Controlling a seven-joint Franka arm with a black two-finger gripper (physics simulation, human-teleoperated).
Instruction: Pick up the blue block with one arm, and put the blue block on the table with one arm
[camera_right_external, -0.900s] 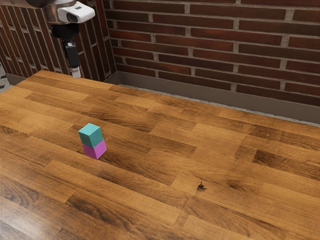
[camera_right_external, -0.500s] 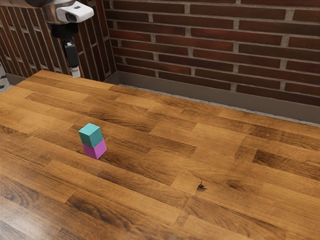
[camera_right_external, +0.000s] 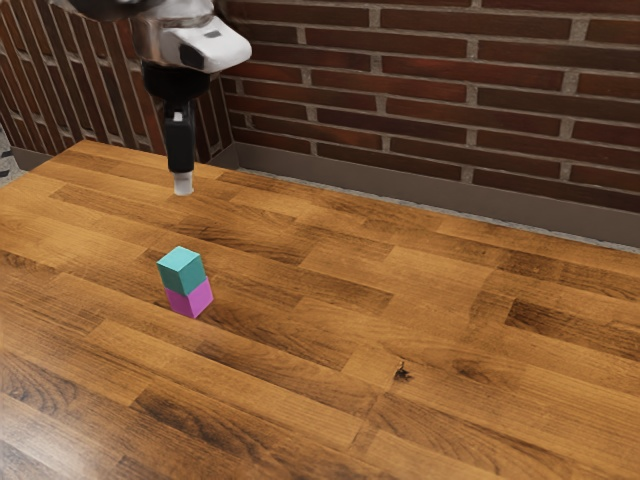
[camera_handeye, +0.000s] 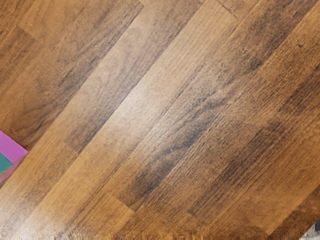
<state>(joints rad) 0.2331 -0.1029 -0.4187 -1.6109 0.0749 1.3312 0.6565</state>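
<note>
My jaws (camera_right_external: 183, 184) hang above the worktop (camera_right_external: 420, 310).
I cannot tell if they are apart or together; the blue block (camera_right_external: 181, 271) sits upon the pink block (camera_right_external: 191, 298), away from them.

2 dark red brick walls (camera_right_external: 450, 90) with pale mortar meet at the exterior view's upper left. A gray baseboard (camera_right_external: 420, 184) runs beneath them; speckled floor (camera_right_external: 18, 169) shows at the left edge. The wooden table (camera_right_external: 300, 330) has mixed brown planks and a glossy sheen at lower left.
</note>
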